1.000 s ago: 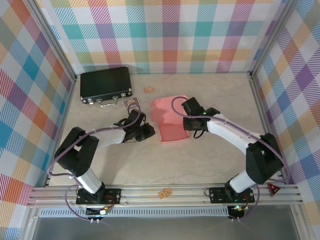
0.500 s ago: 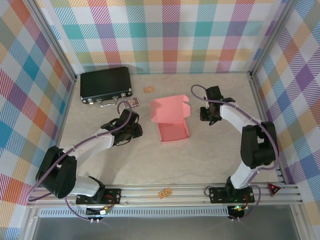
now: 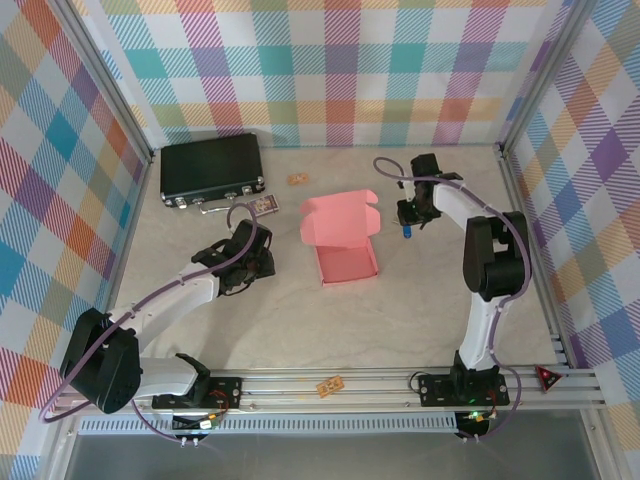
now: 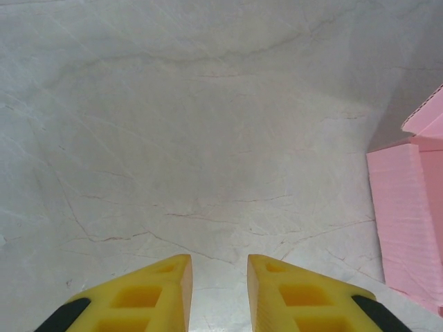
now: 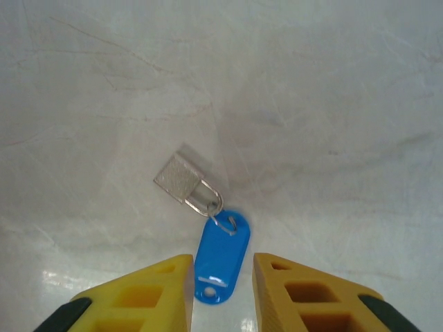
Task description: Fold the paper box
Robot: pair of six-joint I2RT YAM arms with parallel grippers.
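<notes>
The salmon-pink paper box [image 3: 347, 262] sits mid-table as a shallow tray, its lid flap [image 3: 338, 220] standing up at the back. Its side wall [image 4: 408, 207] shows at the right edge of the left wrist view. My left gripper [image 3: 262, 262] hovers to the left of the box, apart from it, and its jaws [image 4: 219, 266] are open over bare table. My right gripper [image 3: 411, 214] is off to the back right of the box, open. A blue key tag [image 5: 221, 256] lies between its fingertips on the table, ringed to a small silver padlock [image 5: 185, 181].
A black hard case [image 3: 212, 170] with metal latches lies at the back left, a small card [image 3: 262, 204] in front of it. A small brown piece [image 3: 297, 179] lies behind the box. Plaid walls close three sides.
Both grippers have drawn away from the box: the right one to the back right over the key tag, narrowing as it went, and the left one to the left. The box stands free with its lid up.
</notes>
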